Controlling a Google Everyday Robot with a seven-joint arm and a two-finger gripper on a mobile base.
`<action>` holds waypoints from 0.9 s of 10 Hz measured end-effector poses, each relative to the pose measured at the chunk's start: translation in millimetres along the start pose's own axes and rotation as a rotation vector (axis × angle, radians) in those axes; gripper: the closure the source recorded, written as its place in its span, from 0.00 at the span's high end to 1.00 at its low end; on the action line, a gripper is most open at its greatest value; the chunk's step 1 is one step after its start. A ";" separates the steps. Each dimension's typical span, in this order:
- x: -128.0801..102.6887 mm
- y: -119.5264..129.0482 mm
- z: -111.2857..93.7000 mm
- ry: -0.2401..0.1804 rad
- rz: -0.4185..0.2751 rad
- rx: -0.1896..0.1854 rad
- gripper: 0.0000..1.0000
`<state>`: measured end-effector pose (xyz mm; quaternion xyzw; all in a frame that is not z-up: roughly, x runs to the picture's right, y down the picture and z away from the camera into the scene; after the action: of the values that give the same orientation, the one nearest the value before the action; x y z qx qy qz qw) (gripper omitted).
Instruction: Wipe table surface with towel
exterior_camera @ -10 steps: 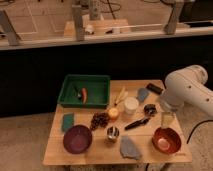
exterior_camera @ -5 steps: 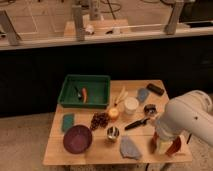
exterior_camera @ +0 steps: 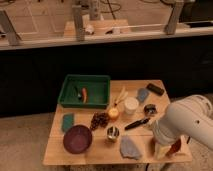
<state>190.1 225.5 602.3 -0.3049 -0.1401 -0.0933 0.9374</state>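
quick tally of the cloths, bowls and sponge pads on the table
cloths: 2, towel, smaller cloth
bowls: 2, purple bowl, red-orange bowl
sponge pads: 1
total: 5
gripper open above the red-orange bowl, right of the towel

Rumpled grey-blue towel point(exterior_camera: 130, 148) on light wooden table point(exterior_camera: 102, 153)

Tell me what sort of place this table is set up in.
Probably a robot test area, not a home kitchen: a small table staged with a towel, green tray and purple bowl, before a dark barrier topped by metal posts. The gripper hangs over the table's near right corner.
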 end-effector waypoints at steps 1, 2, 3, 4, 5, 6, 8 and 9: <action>-11.7 -2.6 2.0 -0.032 -0.040 -0.003 0.80; -27.7 -7.5 6.9 -0.058 -0.092 -0.013 0.80; -40.9 -13.3 14.2 -0.068 -0.136 -0.024 0.80; -51.4 -20.2 27.8 -0.064 -0.177 -0.037 0.80; -53.4 -23.6 41.9 -0.039 -0.190 -0.044 0.80; -51.0 -25.7 56.9 0.012 -0.192 -0.048 0.80; -39.6 -31.0 85.3 0.088 -0.180 -0.058 0.80; -33.0 -33.8 96.3 0.098 -0.172 -0.066 0.80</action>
<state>130.3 259.1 684.7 -0.3178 -0.1167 -0.1927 0.9210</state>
